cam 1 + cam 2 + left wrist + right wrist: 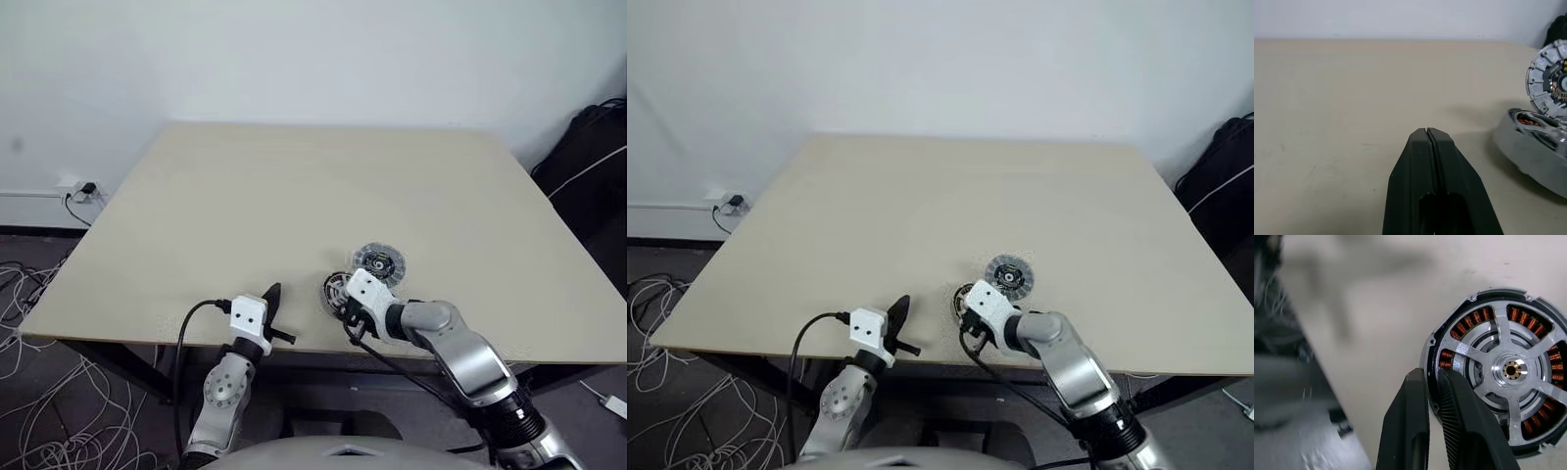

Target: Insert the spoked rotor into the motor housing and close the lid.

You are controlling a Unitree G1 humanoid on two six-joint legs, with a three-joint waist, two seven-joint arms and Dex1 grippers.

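Currently the right gripper (pixel 1432 382) pinches the rim of the motor housing (pixel 1498 369), spoked rotor (pixel 1511 368) seated inside, near the bench's (pixel 245 206) front edge. Lid (pixel 378 262) lies just behind it, ribbed face up. Left gripper (pixel 1429 134) closed, empty, over front edge.

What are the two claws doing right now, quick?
Left gripper: closed, holding nothing, resting over the table.
Right gripper: closed on the rim of the motor housing.
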